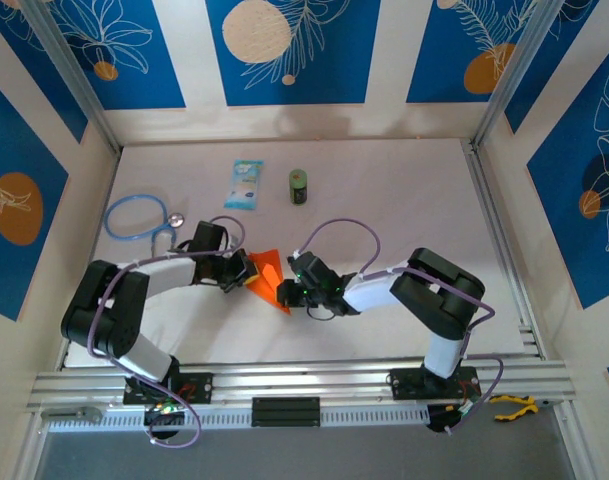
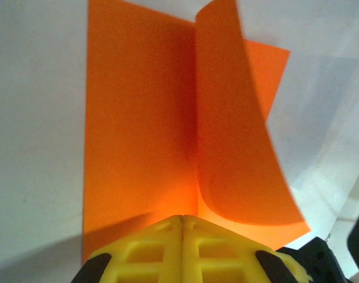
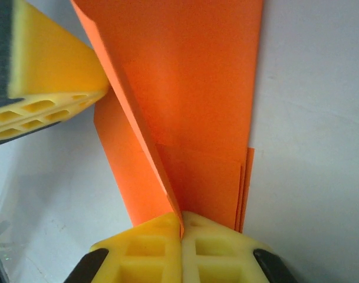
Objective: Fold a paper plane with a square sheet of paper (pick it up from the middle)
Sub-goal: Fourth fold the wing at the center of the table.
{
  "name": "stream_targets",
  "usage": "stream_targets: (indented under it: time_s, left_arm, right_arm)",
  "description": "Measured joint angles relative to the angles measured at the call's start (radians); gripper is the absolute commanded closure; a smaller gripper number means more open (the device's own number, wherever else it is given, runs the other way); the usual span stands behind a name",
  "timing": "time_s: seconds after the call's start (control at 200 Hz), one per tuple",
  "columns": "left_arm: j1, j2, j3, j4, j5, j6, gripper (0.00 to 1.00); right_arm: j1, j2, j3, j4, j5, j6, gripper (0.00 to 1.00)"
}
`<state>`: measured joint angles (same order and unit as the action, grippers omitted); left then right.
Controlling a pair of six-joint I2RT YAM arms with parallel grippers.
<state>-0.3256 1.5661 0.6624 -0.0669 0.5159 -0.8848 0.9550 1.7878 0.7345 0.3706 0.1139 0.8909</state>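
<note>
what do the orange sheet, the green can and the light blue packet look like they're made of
The orange sheet: thin matte paper by the look; one flap curls up and the creases stay sharp. The green can: metal or plastic, too small to tell. The light-blue packet: probably soft plastic film, flat with a printed face; finish unclear.

1. There were two robot arms: a left arm (image 1: 134,290) and a right arm (image 1: 424,290).
2. There were two grippers, one on each arm: the left gripper (image 1: 246,272) and the right gripper (image 1: 284,293). Each had two yellow fingers, making four fingers in all.
3. There was one orange paper (image 1: 267,272), a single sheet.
4. There was one light-blue packet (image 1: 245,184).
5. There was one green can (image 1: 299,186).
6. There was one blue stethoscope (image 1: 136,216).
7. There was one yellow-handled tool (image 1: 512,406).
8. There was one white table (image 1: 384,200).
</note>
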Motion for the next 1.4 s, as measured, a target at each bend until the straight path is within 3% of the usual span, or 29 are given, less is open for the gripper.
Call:
stream_targets:
  time_s: [0.4,1.401]
  left_arm:
    - [0.0,0.011,-0.038,0.024,-0.013,-0.027,1.0]
    - [-0.006,-0.095,-0.099,0.018,-0.053,-0.055,0.98]
  right_arm:
    - [0.034,0.0,0.0,0.006,0.069,-0.023,0.94]
    - [0.047,-0.009,-0.028,0.042,0.055,-0.01,0.94]
